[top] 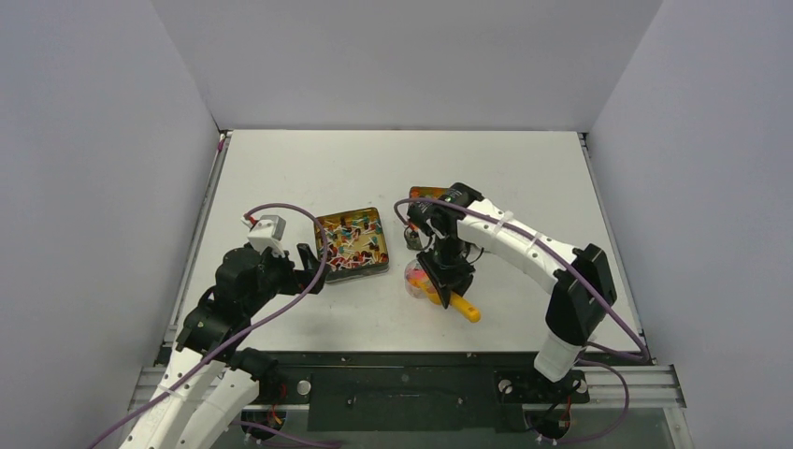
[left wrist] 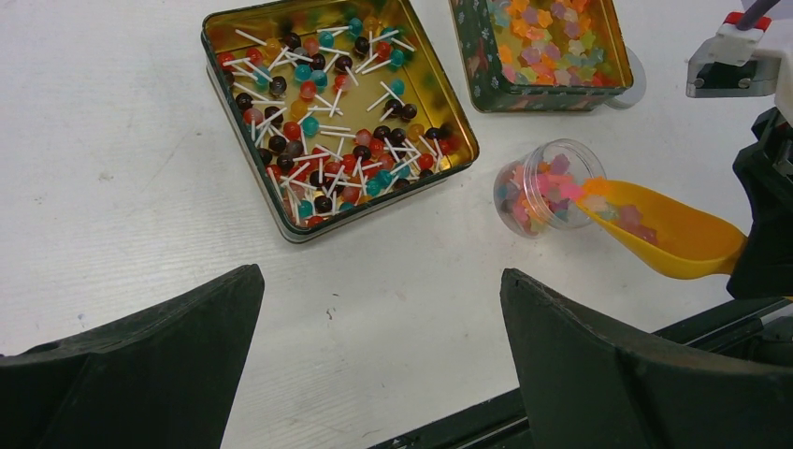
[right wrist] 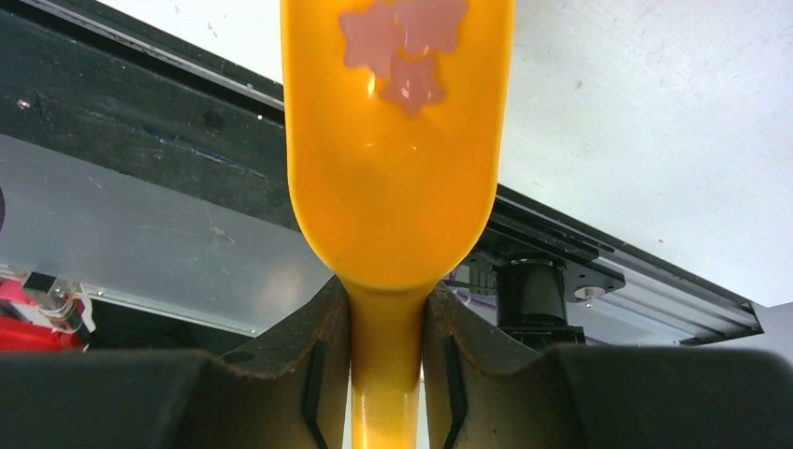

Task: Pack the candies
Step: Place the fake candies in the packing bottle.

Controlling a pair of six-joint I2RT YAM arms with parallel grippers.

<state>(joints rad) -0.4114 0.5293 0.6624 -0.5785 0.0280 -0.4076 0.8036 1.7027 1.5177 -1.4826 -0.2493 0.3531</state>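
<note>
Right hand (right wrist: 385, 323) clamps the scoop (right wrist: 393, 168) by its handle, candies (right wrist: 402, 42) in its bowl, lip at the jar (left wrist: 535, 187); left hand (left wrist: 379, 281) gapes empty.

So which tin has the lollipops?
The gold square tin, full of white-sticked lollipops; the green patterned tin holds pastel star candies instead.

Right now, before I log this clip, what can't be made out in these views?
Top view: the right arm hides most of the far tin; the jar is too small to judge its fill.
Left wrist view: the top edge cuts off the far tin's back.
Right wrist view: the top edge cuts off the scoop mouth, so only a few candies show and the jar is unseen.
</note>
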